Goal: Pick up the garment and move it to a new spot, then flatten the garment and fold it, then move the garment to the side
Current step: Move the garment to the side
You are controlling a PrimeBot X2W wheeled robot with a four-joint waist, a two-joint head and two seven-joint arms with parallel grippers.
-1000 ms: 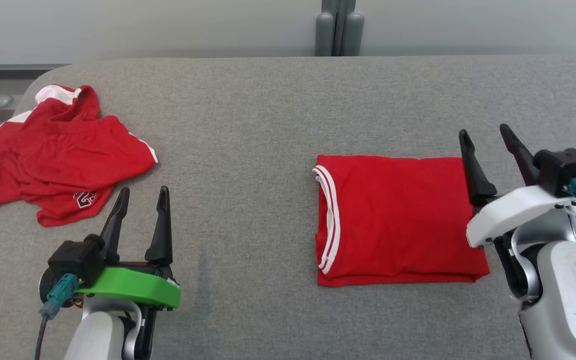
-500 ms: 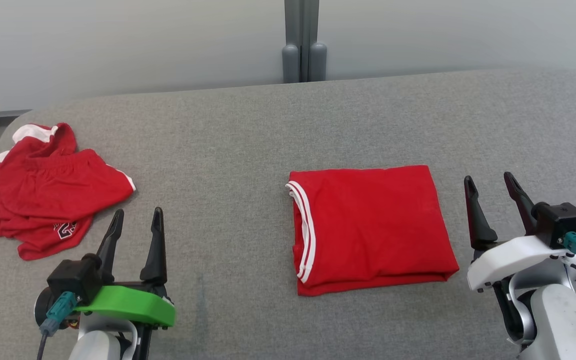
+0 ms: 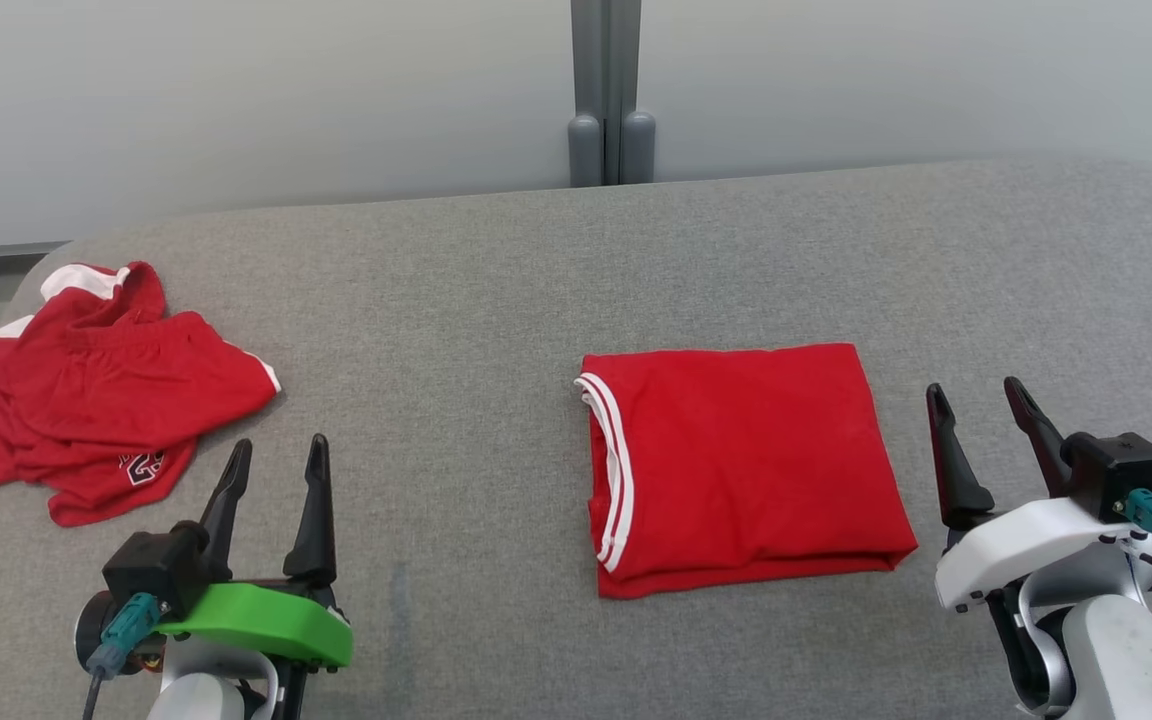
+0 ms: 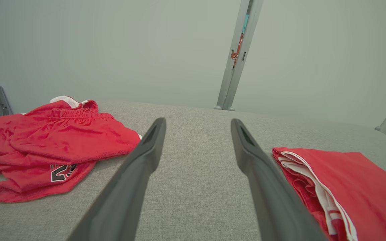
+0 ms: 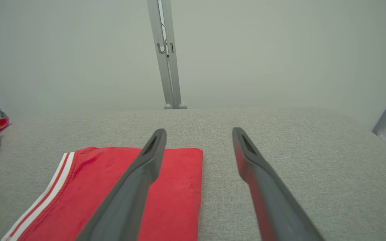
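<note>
A red garment (image 3: 746, 465) with white-striped trim lies folded into a neat rectangle on the grey table (image 3: 496, 300), right of centre. My right gripper (image 3: 973, 387) stands open just right of it, apart from its edge, with nothing between the fingers. In the right wrist view the right gripper (image 5: 198, 130) looks past the folded garment (image 5: 179, 187), whose corner lies under the left finger. My left gripper (image 3: 279, 443) is open and empty at the lower left. From the left wrist view the left gripper (image 4: 198, 121) points at bare table, the folded garment (image 4: 347, 180) to its right.
A second red garment (image 3: 96, 390), crumpled, with white trim and a printed number, lies at the table's left end, also seen as a crumpled heap (image 4: 55, 144). A grey post (image 3: 604, 90) stands behind the table against a pale wall.
The head camera has tilted up and turned, shifting the whole picture. My right gripper, which overlapped the folded garment's right edge, now stands apart from it. Both grippers stay open.
</note>
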